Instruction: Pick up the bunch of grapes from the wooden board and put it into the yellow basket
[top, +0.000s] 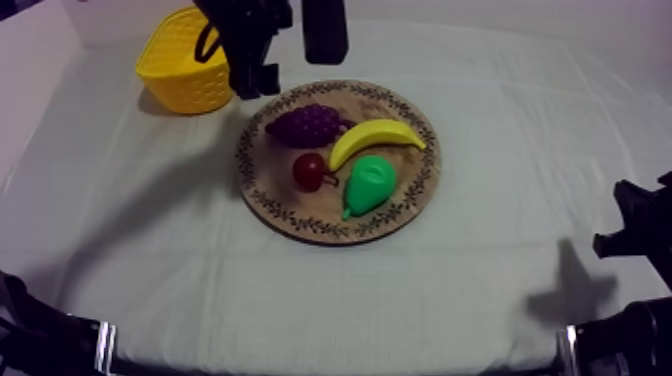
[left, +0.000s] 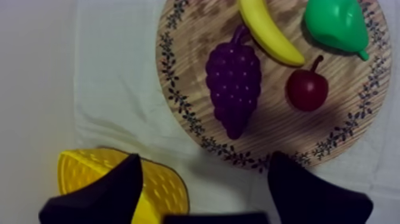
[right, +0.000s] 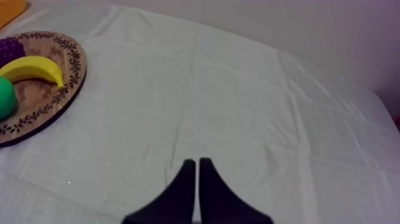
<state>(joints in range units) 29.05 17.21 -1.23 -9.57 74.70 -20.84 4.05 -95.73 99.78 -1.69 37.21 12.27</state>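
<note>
Currently: grapes (top: 305, 125) on board (top: 290, 207), not yet grasped. Left gripper (top: 255, 72) wide open, empty, over board edge nearest basket (top: 180, 70). Right gripper (right: 197, 162) closed, empty, well apart from board. Grasp, lift, transfer all remain.

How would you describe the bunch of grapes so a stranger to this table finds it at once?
Find the round wooden board mid-table. The bunch of grapes lies on its side nearest the yellow basket, beside the banana. It alone is purple and knobbly.
</note>
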